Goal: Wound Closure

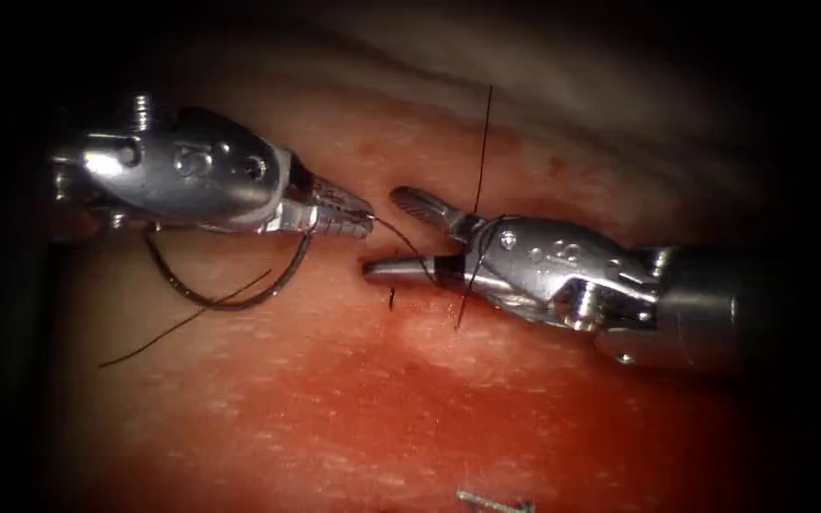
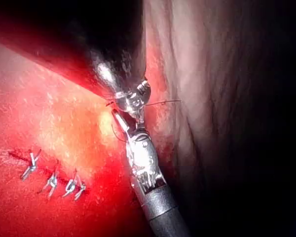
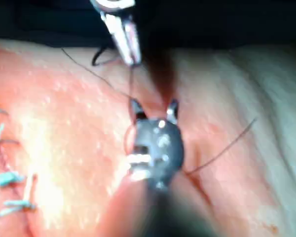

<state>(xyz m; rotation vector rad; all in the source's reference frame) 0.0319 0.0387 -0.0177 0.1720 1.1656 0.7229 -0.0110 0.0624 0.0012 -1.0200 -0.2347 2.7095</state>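
Right tool (image 1: 401,235) gaping, thread (image 1: 479,171) looped round it, holding nothing; left tool (image 1: 358,220) pinching thread and needle (image 1: 230,290). I'm risking snagging.

Endoscope overhead-front; wrist views close, shaftwise.

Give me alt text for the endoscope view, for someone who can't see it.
The left tool, jaws shut, holds the thread at its tip, with the curved needle gripped in its jaws and jutting out beneath, out of the tissue. The right tool faces it with jaws open, thread draped across it.
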